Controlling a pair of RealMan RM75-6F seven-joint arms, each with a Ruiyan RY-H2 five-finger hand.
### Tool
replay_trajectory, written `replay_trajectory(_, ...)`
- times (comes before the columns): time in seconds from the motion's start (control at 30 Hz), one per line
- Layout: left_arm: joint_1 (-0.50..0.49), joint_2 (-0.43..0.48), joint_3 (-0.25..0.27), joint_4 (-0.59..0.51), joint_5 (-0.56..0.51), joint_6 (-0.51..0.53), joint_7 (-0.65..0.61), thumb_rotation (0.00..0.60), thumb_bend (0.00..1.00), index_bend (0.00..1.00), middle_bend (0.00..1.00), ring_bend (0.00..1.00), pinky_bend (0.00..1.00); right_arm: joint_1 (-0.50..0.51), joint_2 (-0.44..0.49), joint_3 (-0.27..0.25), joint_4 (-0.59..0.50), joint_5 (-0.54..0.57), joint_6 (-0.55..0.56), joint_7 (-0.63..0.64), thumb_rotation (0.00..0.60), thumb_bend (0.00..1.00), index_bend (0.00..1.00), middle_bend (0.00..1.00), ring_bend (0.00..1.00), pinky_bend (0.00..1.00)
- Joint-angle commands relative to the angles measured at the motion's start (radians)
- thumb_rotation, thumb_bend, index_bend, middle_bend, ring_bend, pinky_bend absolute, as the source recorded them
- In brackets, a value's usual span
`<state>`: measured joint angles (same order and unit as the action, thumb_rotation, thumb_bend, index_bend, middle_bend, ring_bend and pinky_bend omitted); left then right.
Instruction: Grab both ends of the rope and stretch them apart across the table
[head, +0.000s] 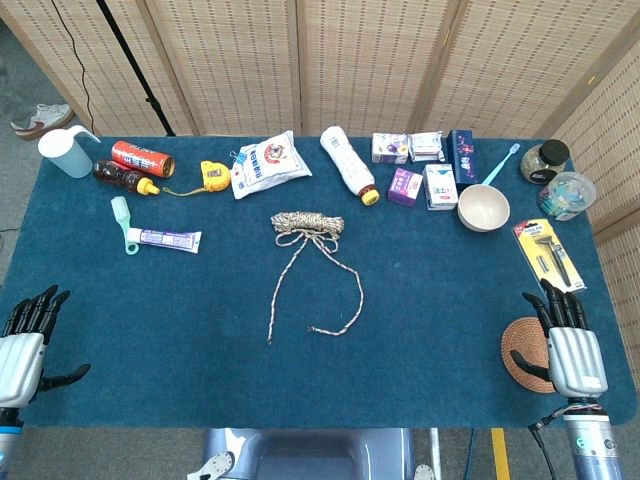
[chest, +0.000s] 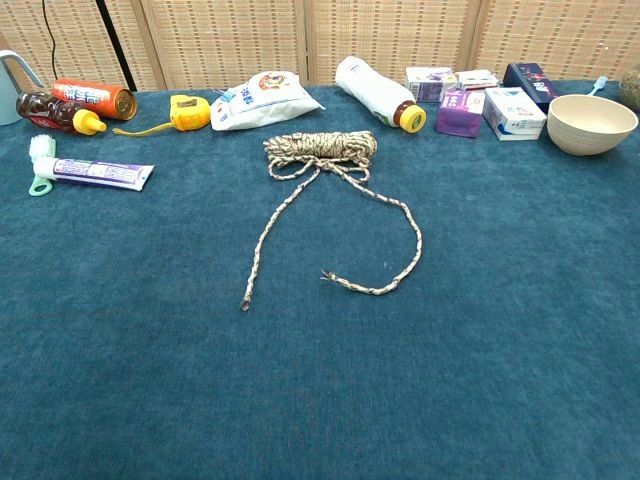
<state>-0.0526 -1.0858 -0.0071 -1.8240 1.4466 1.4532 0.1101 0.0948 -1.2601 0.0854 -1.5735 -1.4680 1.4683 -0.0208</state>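
Observation:
A speckled beige rope (head: 307, 222) (chest: 320, 148) lies mid-table as a coiled bundle with two loose tails. One tail runs straight down to an end (head: 269, 341) (chest: 245, 305). The other curves right and hooks back to an end (head: 311, 328) (chest: 326, 275). My left hand (head: 25, 335) hovers at the table's near left edge, fingers apart, holding nothing. At the near right edge my right hand (head: 568, 345) also holds nothing, with its fingers extended over a woven coaster (head: 516, 352). Both hands are far from the rope. The chest view shows neither hand.
Along the far edge lie a pitcher (head: 64, 152), bottles (head: 142, 158), tape measure (head: 214, 176), snack bag (head: 268, 165), white bottle (head: 348, 163), small boxes (head: 425, 170), bowl (head: 483, 208) and jars (head: 564, 193). A toothpaste tube (head: 165, 239) lies left; a razor pack (head: 549, 253) lies right.

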Motion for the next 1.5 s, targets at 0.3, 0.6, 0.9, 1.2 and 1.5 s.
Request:
replay_trajectory(0.3,0.0,0.001,-0.002,-0.001,-0.001,0.002,0.0,0.581,0.09,0.0,0.0,0.0,0.0,0.003,0.002,0.002,-0.002,0.0,-0.002,0.0,0.6,0.2,0.15,0.01,0.0,0.0)
replay_trajectory(0.6,-0.001,0.004,-0.005,-0.001,0.0,0.005,-0.006,0.58,0.09,0.0,0.0,0.0,0.0,-0.001,-0.002,-0.001,0.001,-0.001,0.003,0.006,0.6,0.2,0.15,0.01,0.0,0.0)
replay_trajectory(0.9,0.002,-0.001,-0.008,0.009,0.006,0.014,-0.027,0.582,0.09,0.02,0.0,0.0,0.0,0.0,-0.002,-0.002,0.002,-0.012,0.006,0.021,0.6,0.2,0.15,0.01,0.0,0.0)
replay_trajectory(1.2,0.007,0.001,-0.015,0.011,0.022,0.038,-0.037,0.6,0.1,0.12,0.0,0.0,0.0,0.029,-0.027,0.004,0.04,-0.059,0.004,0.109,0.6,0.2,0.18,0.09,0.05,0.0)
replay_trajectory(1.5,-0.006,0.009,-0.026,0.004,0.022,0.03,-0.019,0.6,0.1,0.21,0.04,0.01,0.0,0.099,-0.032,0.006,0.046,-0.103,-0.068,0.16,0.6,0.2,0.27,0.18,0.18,0.04)
